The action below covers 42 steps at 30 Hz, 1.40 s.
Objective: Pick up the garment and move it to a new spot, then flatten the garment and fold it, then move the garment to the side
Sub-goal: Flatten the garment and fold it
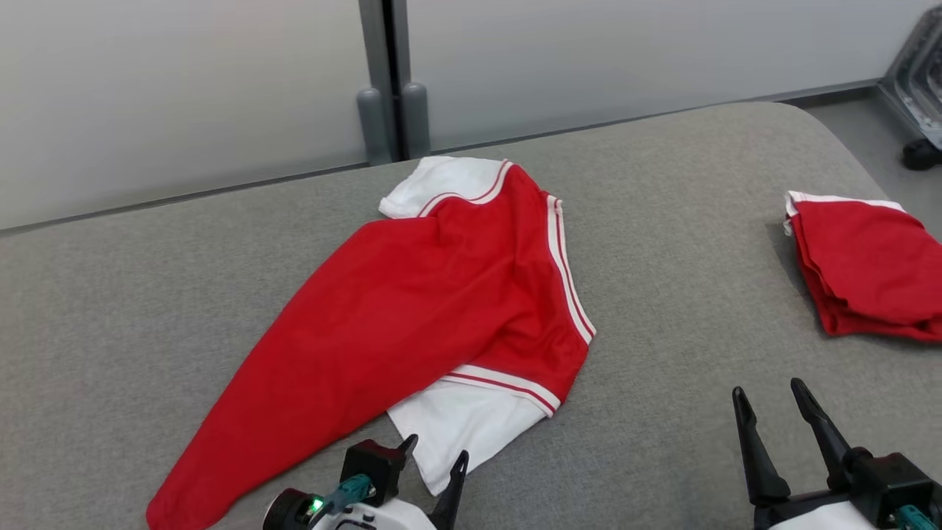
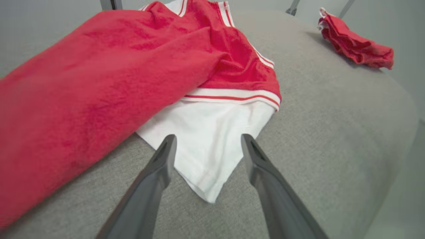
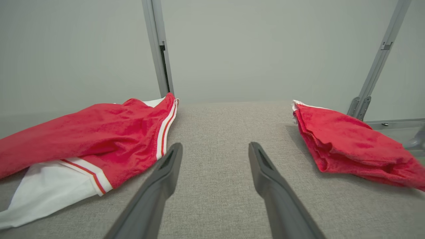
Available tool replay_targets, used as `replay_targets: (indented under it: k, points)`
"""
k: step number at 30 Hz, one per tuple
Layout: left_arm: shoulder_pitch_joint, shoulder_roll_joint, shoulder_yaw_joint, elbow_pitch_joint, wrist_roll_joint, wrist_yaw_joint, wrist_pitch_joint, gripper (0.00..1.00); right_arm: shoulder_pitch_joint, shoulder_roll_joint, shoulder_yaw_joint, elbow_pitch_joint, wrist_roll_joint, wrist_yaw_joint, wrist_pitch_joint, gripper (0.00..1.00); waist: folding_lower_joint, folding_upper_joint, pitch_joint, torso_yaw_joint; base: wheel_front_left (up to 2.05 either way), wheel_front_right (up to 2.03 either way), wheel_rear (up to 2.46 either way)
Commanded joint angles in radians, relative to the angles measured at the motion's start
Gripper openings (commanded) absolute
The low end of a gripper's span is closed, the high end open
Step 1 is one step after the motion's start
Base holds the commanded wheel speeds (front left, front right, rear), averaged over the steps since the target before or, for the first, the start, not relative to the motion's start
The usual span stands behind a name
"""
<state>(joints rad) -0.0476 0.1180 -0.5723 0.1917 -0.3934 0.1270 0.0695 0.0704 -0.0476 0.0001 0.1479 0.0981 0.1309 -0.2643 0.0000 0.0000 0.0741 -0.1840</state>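
- The left gripper [image 1: 436, 450] sits at the lower edge of the head view. Its two dark fingers stand apart and grip nothing. In its own wrist view, the left gripper [image 2: 208, 137] has the garment's white corner lying between and beyond its fingers. The tips do not touch the cloth.
- The garment [image 1: 412, 294] is red with white panels and red-and-white striped trim. It lies crumpled across the middle of the grey padded surface [image 1: 662, 243], with a long red flap running down toward the near left. One white panel points at the left gripper and another lies at the far end, near the grey post [image 1: 390, 110].
- The right gripper [image 1: 768, 390] is at the lower right, jaws wide apart and empty. It is above bare grey fabric, well clear of the garment.
- A second red cloth [image 1: 868, 265], folded with a white edge, rests at the far right of the surface.
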Motion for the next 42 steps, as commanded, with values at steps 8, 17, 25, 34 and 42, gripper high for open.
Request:
replay_targets:
  k: [8,17,25,34,42]
  points:
    - [-0.129,0.03,-0.09,0.282,0.082,-0.045,0.114,1.0,-0.038,-0.006,-0.009,0.008,0.028,0.0,0.0,1.0,0.0,0.0,0.076,-0.113,0.0,0.0,0.0]
    - [-0.198,-0.043,-0.108,0.305,-0.003,-0.137,0.099,0.0,-0.047,-0.005,-0.013,0.012,0.037,0.0,0.0,1.0,0.0,0.0,0.076,-0.148,0.0,0.0,0.0]
    - [-0.315,-0.066,-0.264,0.115,-0.196,-0.193,0.086,0.0,-0.063,-0.005,-0.005,0.017,0.045,0.0,0.0,1.0,0.0,0.0,0.081,-0.163,0.0,0.0,0.0]
    - [-0.427,-0.066,-0.465,0.193,-0.382,-0.082,-0.024,1.0,-0.082,-0.006,0.002,0.035,0.059,0.0,0.0,1.0,0.0,0.0,0.1,-0.191,0.0,0.0,0.0]
    - [-0.396,-0.064,-0.469,0.155,-0.556,-0.082,-0.123,1.0,-0.041,-0.006,-0.036,0.026,0.033,0.0,0.0,1.0,0.0,0.0,0.057,-0.153,0.0,0.0,0.0]
